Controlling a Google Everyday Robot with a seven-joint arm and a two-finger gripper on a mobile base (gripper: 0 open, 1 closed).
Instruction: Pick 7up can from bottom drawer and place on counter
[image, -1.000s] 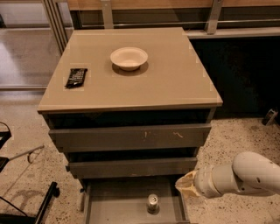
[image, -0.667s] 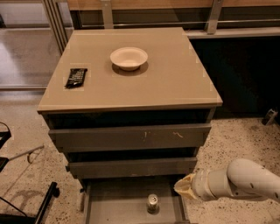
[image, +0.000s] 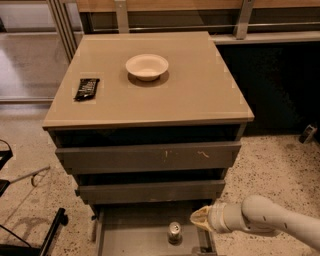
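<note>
A dark snack bar (image: 86, 88) lay at the left of the counter (image: 200, 95), with a cream bowl (image: 147, 66) further in and bare tan top to the right of both. Below, the bottom drawer (image: 132, 235) stood open, and the 7up can (image: 174, 232) stood upright on its floor near the middle. Just right of the can and apart from it hung the gripper (image: 196, 219), its tip pointed left, holding nothing (how far it was parted could not be told). The step in hand looked like the approach: it would do best to come level with the can's body, straddle it squarely and close gently, so as not to tip it. Room was tight, since the drawer's right side lay under the wrist and the middle drawer's front stood close above, so the lift should probably come outward first, then up to the counter's free right half
</note>
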